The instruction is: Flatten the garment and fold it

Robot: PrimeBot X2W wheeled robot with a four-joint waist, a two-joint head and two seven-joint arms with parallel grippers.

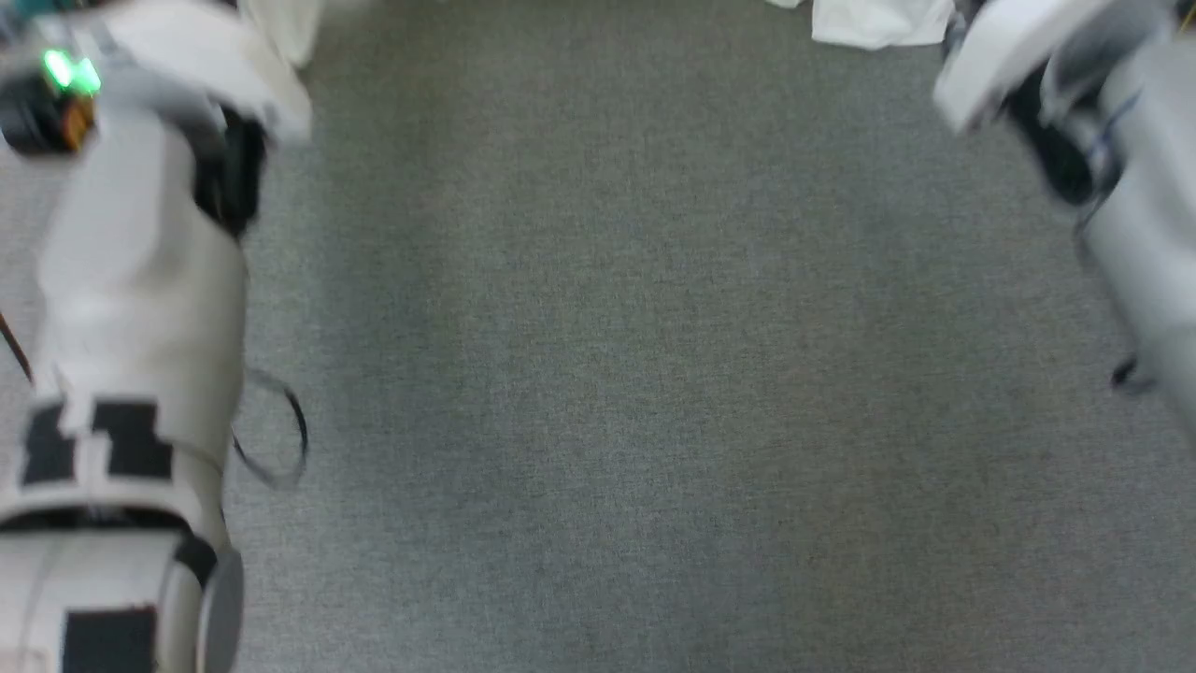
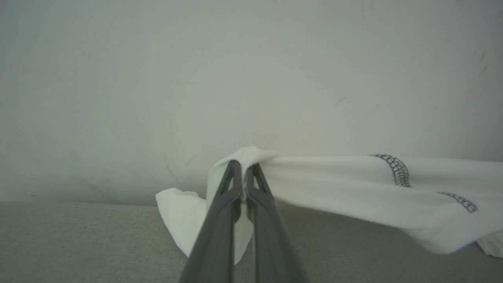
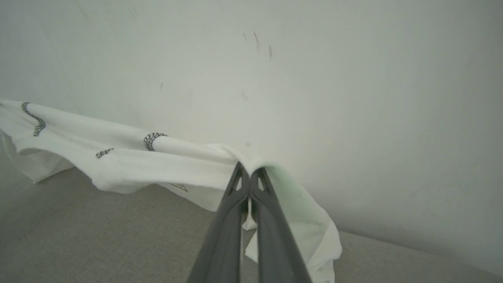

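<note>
Spanning sideways over the table (image 2: 78, 243), the garment (image 2: 346, 184) is clenched at opposite ends by left gripper (image 2: 244, 175) and right gripper (image 3: 248, 177)

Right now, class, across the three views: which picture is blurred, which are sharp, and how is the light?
Head view: motion-blurred, left forearm smeared, the green light glaring. Left wrist view: left fingers and garment stitching crisp, light flat, hardly any shadow. Right wrist view: right fingers equally crisp, the same soft, even light.
</note>
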